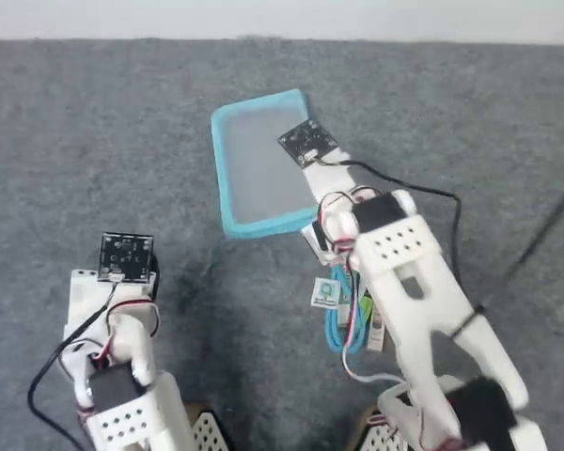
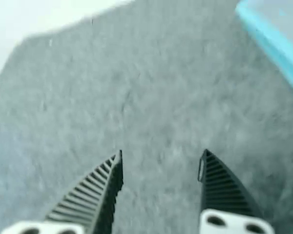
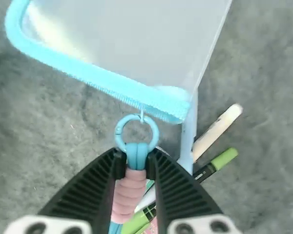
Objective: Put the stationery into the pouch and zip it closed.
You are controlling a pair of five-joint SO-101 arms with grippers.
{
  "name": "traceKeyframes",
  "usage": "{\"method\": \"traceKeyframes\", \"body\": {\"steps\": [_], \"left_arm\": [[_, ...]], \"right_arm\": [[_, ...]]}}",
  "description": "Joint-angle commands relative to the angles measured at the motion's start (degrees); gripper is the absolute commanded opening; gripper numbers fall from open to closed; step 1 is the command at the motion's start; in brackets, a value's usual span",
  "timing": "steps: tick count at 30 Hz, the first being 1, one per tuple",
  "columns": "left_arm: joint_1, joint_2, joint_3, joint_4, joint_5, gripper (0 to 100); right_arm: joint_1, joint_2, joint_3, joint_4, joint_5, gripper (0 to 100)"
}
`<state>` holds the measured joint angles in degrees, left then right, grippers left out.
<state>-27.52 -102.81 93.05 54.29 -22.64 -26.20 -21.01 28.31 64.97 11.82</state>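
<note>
Pouch (image 1: 263,164) frosted, light-blue edging, ring pull (image 3: 136,149)

The left arm (image 1: 122,376) was seen at the lower left of the high view, drawn back and folded, with its wrist camera board (image 1: 127,256) turned upward. The left gripper (image 2: 162,153) was held open, its two ribbed black fingers (image 2: 95,195) spread well apart and pointed forward and downward. The right arm (image 1: 423,282) was stretched forward from the lower right of the high view, its white link angled inward and its own camera board (image 1: 307,143) carried farthest out. The right gripper (image 3: 136,155) was closed, the strap of a zipper pull (image 3: 136,131) being pinched from both sides between its ribbed fingers (image 3: 178,195).
</note>
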Motion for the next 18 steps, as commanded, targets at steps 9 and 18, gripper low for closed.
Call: {"method": "traceKeyframes", "body": {"steps": [9, 18], "left_arm": [[15.9, 36.8, -34.4, 4.0, 11.6, 24], [24.1, 71.1, -42.9, -11.3, 21.4, 24]], "right_arm": [[-5.1, -13.0, 0.0, 2.2, -0.1, 0.6], [-4.8, -13.1, -4.1, 3.2, 0.7, 0.6]]}}
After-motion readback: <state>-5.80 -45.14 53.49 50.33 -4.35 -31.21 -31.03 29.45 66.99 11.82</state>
